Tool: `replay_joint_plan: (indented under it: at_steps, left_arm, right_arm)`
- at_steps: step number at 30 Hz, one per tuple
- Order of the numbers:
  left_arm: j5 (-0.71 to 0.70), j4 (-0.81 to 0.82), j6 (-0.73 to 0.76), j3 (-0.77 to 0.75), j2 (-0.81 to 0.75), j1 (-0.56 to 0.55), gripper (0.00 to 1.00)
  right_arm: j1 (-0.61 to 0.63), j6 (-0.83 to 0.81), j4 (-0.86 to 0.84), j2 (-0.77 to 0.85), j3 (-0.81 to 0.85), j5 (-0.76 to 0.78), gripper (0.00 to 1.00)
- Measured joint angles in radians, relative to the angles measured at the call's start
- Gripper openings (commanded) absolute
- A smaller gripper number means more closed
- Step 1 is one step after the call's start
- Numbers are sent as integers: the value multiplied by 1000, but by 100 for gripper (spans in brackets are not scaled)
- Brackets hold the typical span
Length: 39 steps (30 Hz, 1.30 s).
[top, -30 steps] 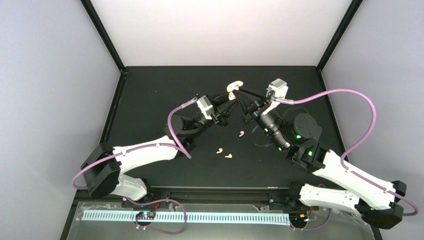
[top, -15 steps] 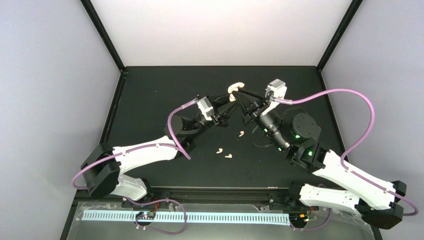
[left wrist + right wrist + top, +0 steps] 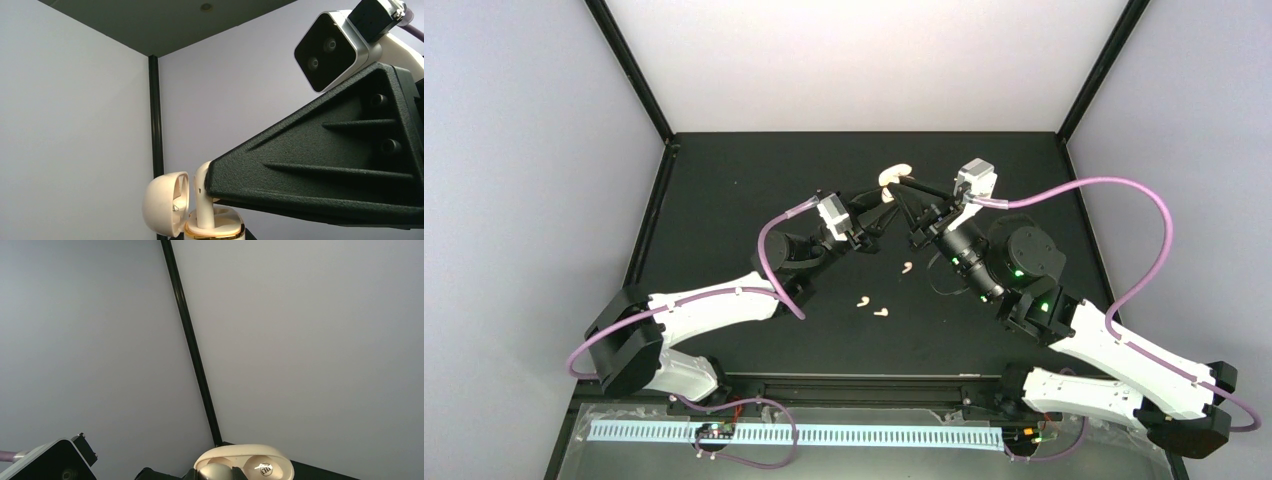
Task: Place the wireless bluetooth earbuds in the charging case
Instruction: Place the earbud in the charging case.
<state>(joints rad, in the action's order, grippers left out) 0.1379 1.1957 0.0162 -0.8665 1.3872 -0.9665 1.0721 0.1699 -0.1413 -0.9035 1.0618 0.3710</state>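
A cream charging case (image 3: pixel 894 176) with its lid open is held up at the far middle of the table. My left gripper (image 3: pixel 881 207) grips the case from below; in the left wrist view the case top with its gold rim (image 3: pixel 214 229) and the open lid (image 3: pixel 165 202) show. My right gripper (image 3: pixel 903 190) is shut on a white earbud (image 3: pixel 202 197) whose stem stands in a case socket. In the right wrist view the earbud head (image 3: pixel 215 471) sits between the fingertips, with the lid (image 3: pixel 250 459) behind it.
Three loose white earbuds lie on the black table: one (image 3: pixel 907 267) near the middle, two (image 3: pixel 863 300) (image 3: pixel 881 312) closer to the arm bases. The right wrist camera housing (image 3: pixel 330 50) hangs close above the case. Grey walls surround the table.
The right gripper has edged slightly left over the case. The left gripper and the loose earbuds have not visibly moved.
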Motion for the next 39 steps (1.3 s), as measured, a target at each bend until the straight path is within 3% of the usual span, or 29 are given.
replay_joint_plan:
  at_steps: [10,34,39]
  left_arm:
    - [-8,5,0,0,0,0,1]
    - [-30,10,-11,0,0,0,2]
    - [-30,10,-12,0,0,0,2]
  right_arm:
    - [0,12,14,3,0,-12,21]
    - [0,12,25,13,0,-27,23]
    - [0,13,26,13,0,-34,31]
